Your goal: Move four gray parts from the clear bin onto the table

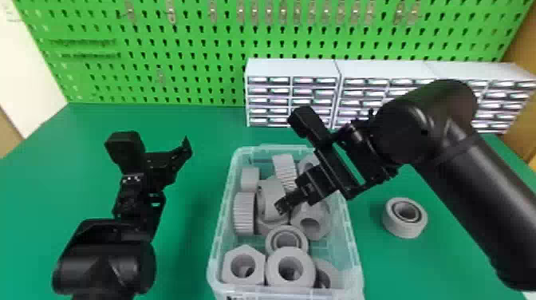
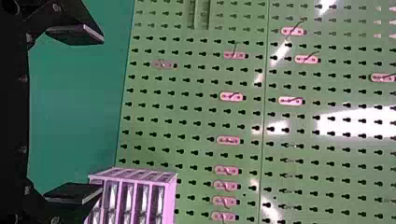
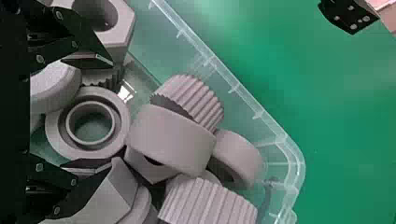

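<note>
Green counter [image 1: 191, 123] under everything; clear bin [image 1: 353, 243] on it, long side running away from the robot, full of gray parts. One gray ring [image 1: 404, 218] is out, flat on the counter to the right of the bin, hole up. So, one part out by this count, three to go.

Left gripper [image 1: 153, 139] is over the counter left of the bin, fingers spread, nothing between them. Right gripper [image 3: 113, 112] is over the bin, fingers spread, a double-rimmed ring [image 3: 88, 147] lying between them in the right wrist view; no grip visible. Step looks like picking that ring.

To do it well: center on the hole, go straight down along its axis, keep the opening wide until both fingers are beside the outer wall, then close evenly across the diameter. Neighbors crowd it, the smooth round part [image 3: 53, 86] and the angular part [image 3: 112, 196] especially; a tip could land on one or drag it along. Lift straight, clear the bin wall, then set down flat beside the first one.

Orientation: the ring's hole faces roughly up toward the wrist camera, so its axis is near upright, maybe slightly tipped. Round outline, no long axis across the face; any jaw heading suits the shape, neighbors decide. Smallest cue: the inner rim, roughly concentric with the outer.
</note>
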You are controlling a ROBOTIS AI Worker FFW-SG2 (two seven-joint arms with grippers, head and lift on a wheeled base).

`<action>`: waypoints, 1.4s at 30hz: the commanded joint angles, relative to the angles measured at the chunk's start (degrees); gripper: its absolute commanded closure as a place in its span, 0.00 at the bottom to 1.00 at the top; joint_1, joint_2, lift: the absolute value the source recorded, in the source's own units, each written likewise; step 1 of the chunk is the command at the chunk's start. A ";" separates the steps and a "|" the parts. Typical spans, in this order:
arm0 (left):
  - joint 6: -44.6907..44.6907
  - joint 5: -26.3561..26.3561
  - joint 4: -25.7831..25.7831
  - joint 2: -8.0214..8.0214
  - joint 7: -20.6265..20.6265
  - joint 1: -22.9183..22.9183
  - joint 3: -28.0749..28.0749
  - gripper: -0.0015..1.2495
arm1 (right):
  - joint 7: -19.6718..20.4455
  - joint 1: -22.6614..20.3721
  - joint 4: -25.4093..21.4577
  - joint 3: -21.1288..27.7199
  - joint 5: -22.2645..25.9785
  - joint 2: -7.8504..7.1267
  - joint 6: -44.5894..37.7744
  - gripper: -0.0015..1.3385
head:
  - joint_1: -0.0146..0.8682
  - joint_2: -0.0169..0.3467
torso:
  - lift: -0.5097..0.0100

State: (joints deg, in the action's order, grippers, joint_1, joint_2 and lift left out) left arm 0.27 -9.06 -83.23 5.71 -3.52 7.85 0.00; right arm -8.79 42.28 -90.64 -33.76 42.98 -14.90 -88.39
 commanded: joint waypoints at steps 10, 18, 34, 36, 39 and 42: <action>-0.01 0.98 0.00 0.00 0.00 1.02 2.02 0.13 | 0.00 2.54 2.39 -3.68 6.59 -3.03 -0.82 0.38 | 0.80 0.24 | 0.88; -0.01 1.59 0.00 0.00 0.00 1.46 3.25 0.13 | 0.00 2.90 3.01 -5.09 8.44 -3.64 -1.00 0.38 | 0.80 0.24 | 0.88; 0.08 1.50 -0.09 0.09 0.00 2.17 4.39 0.13 | 0.00 3.86 5.56 -9.92 11.43 -2.77 -0.38 0.38 | 0.80 0.24 | 0.88; 0.08 1.42 -0.18 0.18 0.00 2.08 4.48 0.13 | 0.00 3.78 5.56 -9.92 11.78 -2.77 -0.38 0.38 | 0.80 0.24 | 0.88; 0.08 1.42 -0.18 0.18 0.00 2.08 4.48 0.13 | 0.00 3.78 5.64 -10.10 11.95 -3.03 -0.38 0.38 | 0.80 0.24 | 0.88; 0.08 1.42 -0.18 0.36 0.00 2.25 4.48 0.13 | -0.09 3.95 5.91 -10.62 12.31 -3.21 -0.47 0.38 | 0.80 0.24 | 0.88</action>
State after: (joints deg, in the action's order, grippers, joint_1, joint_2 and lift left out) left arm 0.32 -7.63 -83.39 5.90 -3.52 9.94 4.46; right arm -8.79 46.08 -84.99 -43.83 54.85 -17.84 -88.76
